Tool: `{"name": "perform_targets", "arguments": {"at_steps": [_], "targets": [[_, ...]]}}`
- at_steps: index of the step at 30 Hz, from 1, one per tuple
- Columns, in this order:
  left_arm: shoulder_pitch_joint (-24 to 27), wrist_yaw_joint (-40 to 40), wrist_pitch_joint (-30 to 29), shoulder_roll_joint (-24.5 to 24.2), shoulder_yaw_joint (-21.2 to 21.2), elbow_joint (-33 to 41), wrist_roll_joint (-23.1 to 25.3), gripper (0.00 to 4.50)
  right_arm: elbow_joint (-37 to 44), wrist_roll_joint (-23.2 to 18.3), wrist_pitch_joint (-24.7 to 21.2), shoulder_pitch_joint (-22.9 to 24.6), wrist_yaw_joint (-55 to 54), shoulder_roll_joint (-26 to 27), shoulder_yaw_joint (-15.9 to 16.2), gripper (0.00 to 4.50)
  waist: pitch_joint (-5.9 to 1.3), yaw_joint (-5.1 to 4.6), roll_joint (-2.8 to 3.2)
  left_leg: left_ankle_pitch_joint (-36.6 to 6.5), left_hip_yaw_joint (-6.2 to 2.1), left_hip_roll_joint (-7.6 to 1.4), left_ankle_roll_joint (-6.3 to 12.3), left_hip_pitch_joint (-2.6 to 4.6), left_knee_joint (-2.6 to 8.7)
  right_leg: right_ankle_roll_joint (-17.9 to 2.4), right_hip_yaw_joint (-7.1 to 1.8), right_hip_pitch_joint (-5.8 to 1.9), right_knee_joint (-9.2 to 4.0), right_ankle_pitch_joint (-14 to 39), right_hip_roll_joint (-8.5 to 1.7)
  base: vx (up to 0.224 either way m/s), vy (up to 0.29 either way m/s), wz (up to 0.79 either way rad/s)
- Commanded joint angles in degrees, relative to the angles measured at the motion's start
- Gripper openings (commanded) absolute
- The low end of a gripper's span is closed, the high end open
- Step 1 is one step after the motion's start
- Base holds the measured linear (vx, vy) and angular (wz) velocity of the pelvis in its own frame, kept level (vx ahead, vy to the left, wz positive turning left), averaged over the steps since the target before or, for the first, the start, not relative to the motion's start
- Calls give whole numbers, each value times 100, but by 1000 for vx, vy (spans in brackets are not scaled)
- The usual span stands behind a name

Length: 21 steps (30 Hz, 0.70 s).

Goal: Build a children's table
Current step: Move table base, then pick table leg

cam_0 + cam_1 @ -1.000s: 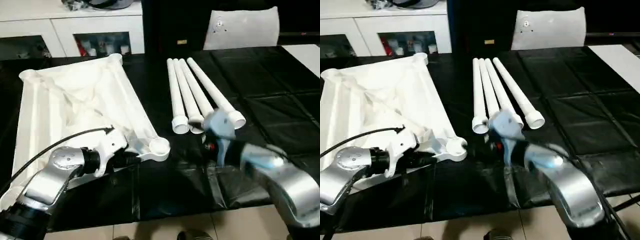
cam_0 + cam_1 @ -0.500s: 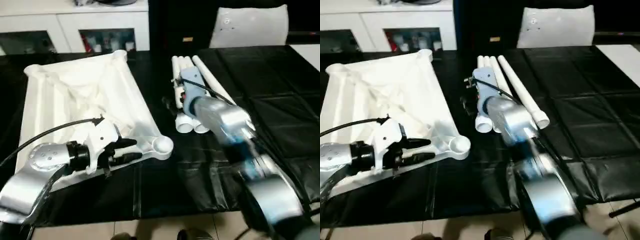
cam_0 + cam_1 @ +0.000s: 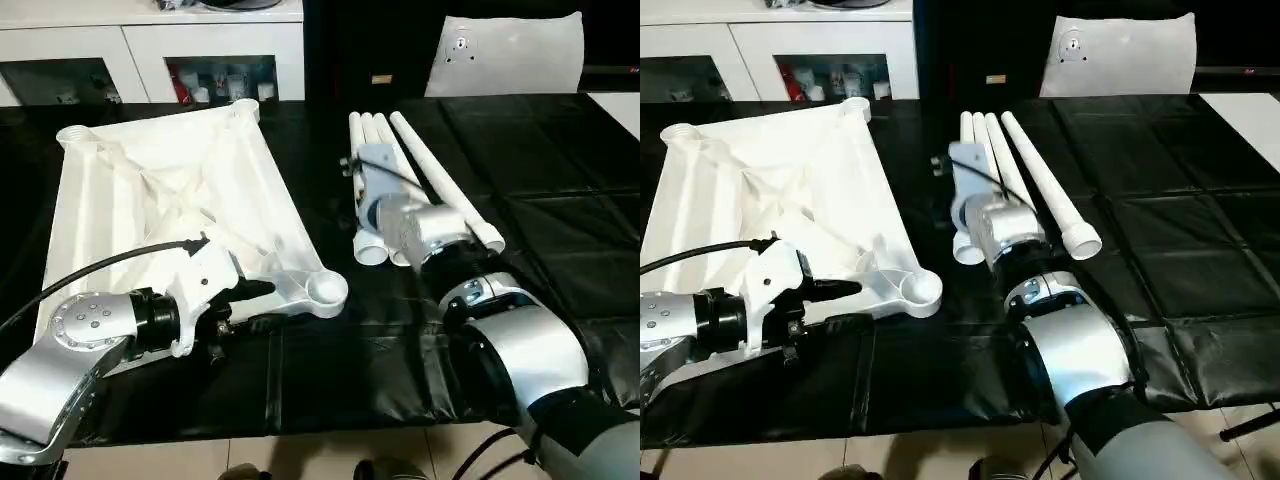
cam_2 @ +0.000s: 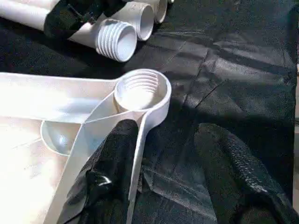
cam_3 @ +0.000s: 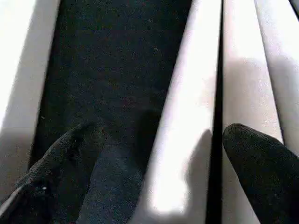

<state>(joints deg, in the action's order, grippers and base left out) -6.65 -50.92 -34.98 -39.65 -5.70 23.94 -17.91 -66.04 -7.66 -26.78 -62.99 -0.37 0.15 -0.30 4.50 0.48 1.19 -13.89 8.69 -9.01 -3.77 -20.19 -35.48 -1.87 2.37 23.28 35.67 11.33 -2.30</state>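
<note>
Step in hand: picking the first leg. The top [image 3: 170, 205] lay upside down on the black sheet [image 3: 560, 170], ribs up, its long axis running away from the robot and leaning a little left, near corner socket [image 3: 325, 290] facing up. Four legs [image 3: 440, 185] lay side by side just right of it, long axes also running away, threaded ends nearest the robot.

The left gripper [image 3: 262, 303] sat at the top's near rim beside the socket, fingers [image 4: 117, 163] half apart with one on each side of the rim wall; a real grip could not be told.

The right gripper [image 5: 159, 158] hovered over the legs, spread wide, straddling the leftmost leg [image 5: 191, 116], nothing held.

Next, probably: lower, close on that leg, lift, stand it and screw it into the socket.
</note>
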Motion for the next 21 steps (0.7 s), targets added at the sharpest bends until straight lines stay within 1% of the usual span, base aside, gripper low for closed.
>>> {"name": "perform_targets", "arguments": {"at_steps": [1,3,4,5,7,10,12,14,15,16,18,20,21], "targets": [[29,17,-44,-73,59,125,-38,227,-291,-44,12,-100,36,61,-146,450,-330,9,86,-294,-41,-313,-47,-19,436,-1642,-321,-344,-269,137,-522,0,0,0],[30,21,-57,-81,57,132,-42,227,-430,-58,-26,-114,-17,67,-207,450,-325,6,82,-348,-45,-319,-46,-27,441,-1634,-321,-346,-277,233,-525,0,0,0],[26,30,-71,-87,54,139,-53,227,-554,-129,-55,-127,-93,79,-341,450,-329,11,75,-356,-39,-317,-38,-22,438,-1623,-327,-347,-283,268,-533,0,0,0],[23,33,-79,-90,56,142,-61,227,-598,-188,-88,-136,-59,88,-416,450,-324,10,87,-386,-43,-318,-48,-21,441,-1618,-322,-336,-286,336,-529,0,0,0],[7,39,-93,-87,57,141,-85,227,-665,-382,-194,-131,41,98,-631,450,-318,9,87,-512,-42,-321,-57,-12,449,-1581,-319,-326,-296,454,-519,0,0,0],[-6,24,-93,-92,45,131,-87,227,-745,-505,-263,-141,171,90,-789,450,-323,12,84,-503,-44,-318,-33,-22,447,-1582,-319,-330,-298,468,-522,0,0,0],[-19,11,-101,-98,36,135,-94,229,-790,-493,-246,-154,192,69,-827,422,-339,17,93,-436,-40,-319,-20,-20,434,-1630,-320,-328,-294,428,-531,0,0,0],[-35,4,-114,-99,32,140,-110,229,-821,-491,-246,-163,232,49,-862,415,-342,21,90,-367,-39,-318,-6,-24,434,-1651,-313,-328,-281,298,-522,0,0,0],[-44,1,-128,-96,33,145,-134,229,-843,-483,-240,-172,246,40,-880,410,-339,19,91,-369,-38,-318,1,-27,435,-1661,-310,-327,-280,283,-520,0,0,0],[-54,0,-135,-91,33,144,-149,229,-857,-481,-235,-176,259,29,-894,396,-349,20,101,-366,-39,-318,2,-20,432,-1666,-308,-329,-276,275,-520,0,0,0],[-73,-4,-149,-88,22,141,-172,229,-885,-452,-231,-186,291,5,-927,369,-350,18,99,-354,-38,-315,6,-28,429,-1691,-303,-333,-275,243,-520,0,0,0],[-81,-7,-156,-88,12,139,-176,229,-897,-451,-236,-191,301,-6,-957,351,-347,20,92,-386,-36,-314,11,-32,429,-1699,-307,-336,-281,287,-524,0,0,0],[-85,-7,-159,-85,6,137,-176,229,-903,-453,-237,-192,306,-11,-969,351,-346,23,94,-392,-40,-318,12,-31,432,-1696,-305,-337,-282,301,-527,0,0,0]]}}
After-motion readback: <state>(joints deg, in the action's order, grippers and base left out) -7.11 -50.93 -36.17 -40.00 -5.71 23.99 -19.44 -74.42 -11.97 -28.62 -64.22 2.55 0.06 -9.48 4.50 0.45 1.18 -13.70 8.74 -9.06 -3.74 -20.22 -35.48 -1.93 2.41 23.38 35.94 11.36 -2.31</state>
